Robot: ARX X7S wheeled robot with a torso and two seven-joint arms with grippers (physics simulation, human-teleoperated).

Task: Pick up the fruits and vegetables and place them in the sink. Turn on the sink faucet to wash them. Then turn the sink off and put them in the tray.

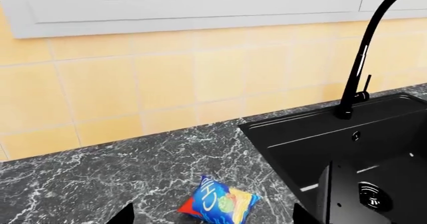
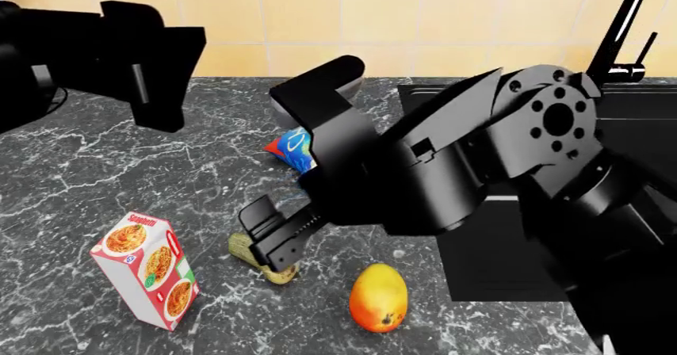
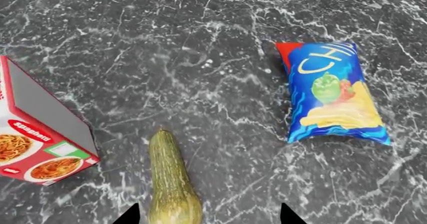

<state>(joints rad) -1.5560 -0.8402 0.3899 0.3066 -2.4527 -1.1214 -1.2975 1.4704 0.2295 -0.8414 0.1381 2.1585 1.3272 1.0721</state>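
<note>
The pale green-tan squash [image 3: 172, 189] lies on the dark marble counter, its bulbous end between my right gripper's [image 3: 208, 216] open tips, nearer one tip. In the head view the right gripper [image 2: 269, 232] hangs just over the squash [image 2: 265, 264], not shut on it. The mango [image 2: 379, 298] lies on the counter to the squash's right. My left gripper [image 1: 213, 216] is open and empty above the counter near the blue snack bag [image 1: 220, 201], left of the black sink [image 1: 347, 149] and its faucet [image 1: 360, 59]. The tray is out of view.
The spaghetti box [image 2: 148, 269] stands left of the squash and shows close beside it in the right wrist view [image 3: 40, 139]. The blue snack bag [image 3: 333, 91] lies beyond the squash. A yellow tiled wall [image 1: 167, 84] backs the counter. The sink's drain [image 1: 372, 196] shows.
</note>
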